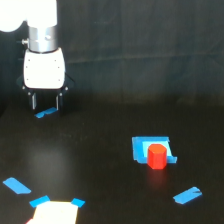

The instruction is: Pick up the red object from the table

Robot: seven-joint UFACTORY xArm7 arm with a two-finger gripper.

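Hanging upright at the exterior view's upper left, the end effector [45, 102] holds nothing, fingers parted, well apart from one red object [157, 156] on the table [100, 165].

White-and-silver arm
The arm wore a white shell, a silver wrist band, and a gripper [45, 101] with dark fingers.

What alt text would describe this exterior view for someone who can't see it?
A small red block stands at the front edge of a blue square on a black table, untouched. The white robot arm's gripper hangs open far off at upper left, near scattered blue tape strips.
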